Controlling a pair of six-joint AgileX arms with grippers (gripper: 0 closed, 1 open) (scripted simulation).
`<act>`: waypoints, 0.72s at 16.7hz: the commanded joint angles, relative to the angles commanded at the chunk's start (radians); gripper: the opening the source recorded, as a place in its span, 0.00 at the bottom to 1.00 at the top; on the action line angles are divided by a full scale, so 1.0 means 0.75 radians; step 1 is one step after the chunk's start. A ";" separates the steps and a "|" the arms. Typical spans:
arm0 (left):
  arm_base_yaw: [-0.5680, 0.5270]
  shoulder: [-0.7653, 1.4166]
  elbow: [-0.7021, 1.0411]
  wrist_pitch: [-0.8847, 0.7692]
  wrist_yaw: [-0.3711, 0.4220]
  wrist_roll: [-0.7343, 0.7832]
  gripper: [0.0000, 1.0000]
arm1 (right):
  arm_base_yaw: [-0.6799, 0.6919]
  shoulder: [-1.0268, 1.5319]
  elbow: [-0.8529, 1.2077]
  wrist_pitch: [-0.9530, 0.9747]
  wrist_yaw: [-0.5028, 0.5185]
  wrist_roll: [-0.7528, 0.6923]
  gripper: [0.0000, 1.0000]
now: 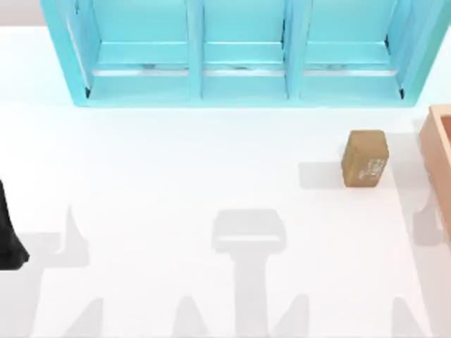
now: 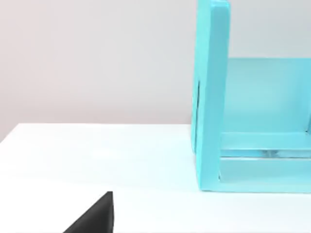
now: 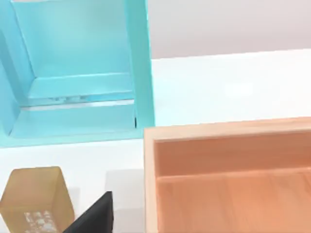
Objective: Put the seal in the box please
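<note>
The seal is a small tan-brown block with whitish marks on its near face. It stands on the white table at the right, a little left of the box. The box is wood-coloured and open-topped, and the top view's right edge cuts it off. In the right wrist view the seal and the box stand side by side with a gap between them. A black part of my right gripper shows low between them, touching neither. My left arm sits at the table's left edge, far from both. A black part of my left gripper is over bare table.
A big turquoise three-compartment shelf stands along the back of the table, behind the seal and the box. Its end wall shows in the left wrist view. Grey arm shadows lie on the white table toward the front.
</note>
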 joint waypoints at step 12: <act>0.000 0.000 0.000 0.000 0.000 0.000 1.00 | 0.090 1.633 1.528 -1.060 0.029 0.218 1.00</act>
